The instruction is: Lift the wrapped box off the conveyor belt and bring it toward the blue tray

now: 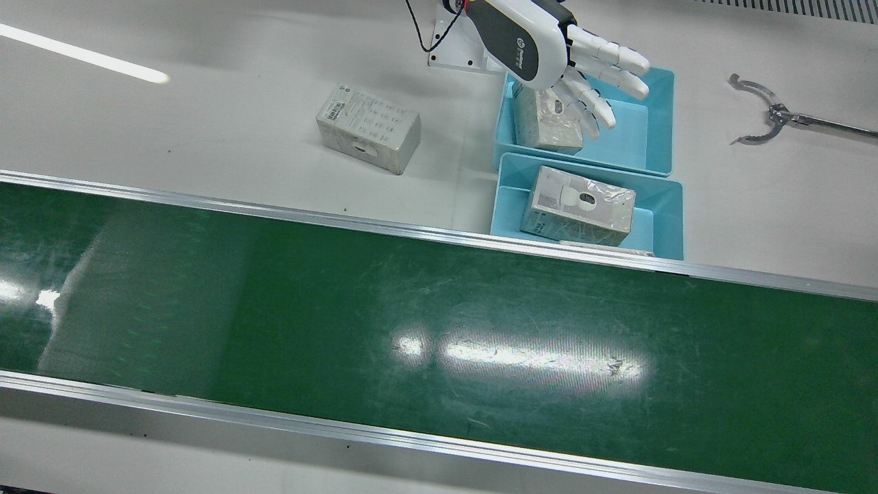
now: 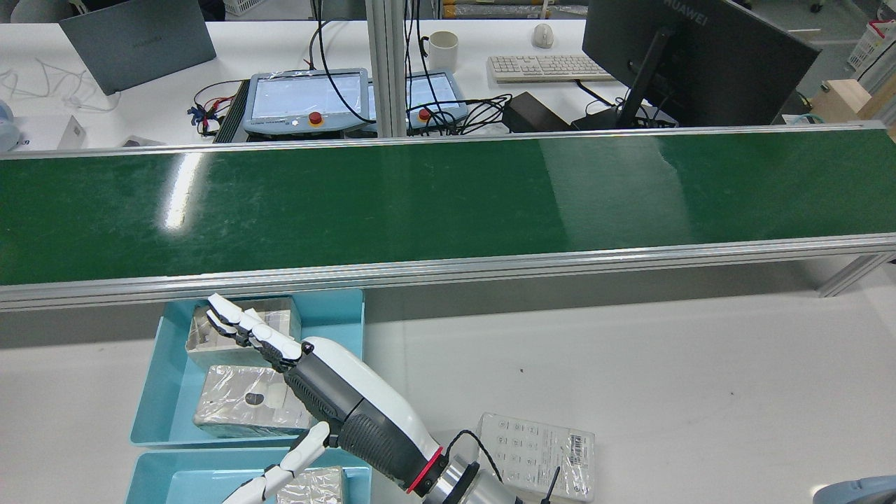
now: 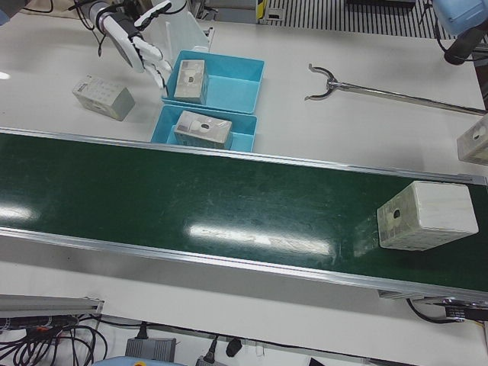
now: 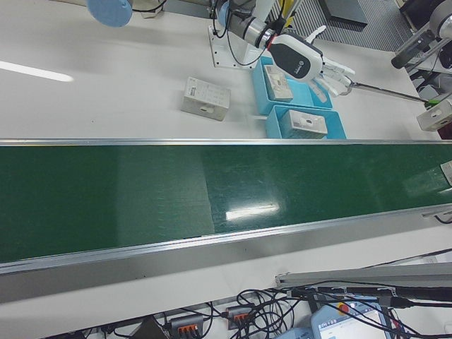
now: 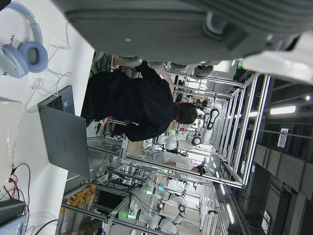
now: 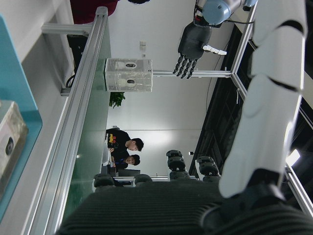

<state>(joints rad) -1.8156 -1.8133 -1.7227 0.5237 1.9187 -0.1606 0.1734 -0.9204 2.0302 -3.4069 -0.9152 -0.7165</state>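
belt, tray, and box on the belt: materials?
Belt: green rubbery or PVC-like sheet, glossy; lamp glare and fine scuffs. Tray: light-blue plastic, smooth moulded walls, likely. Box: pale carton, probably cardboard, in clear film; its faces shine.

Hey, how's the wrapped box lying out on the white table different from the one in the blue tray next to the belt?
The table box lies on the white table; the tray box sits inside the blue tray. The table box's top shows a barcode label; the tray box's shows a dark round spot. Both are pale, clear-wrapped.
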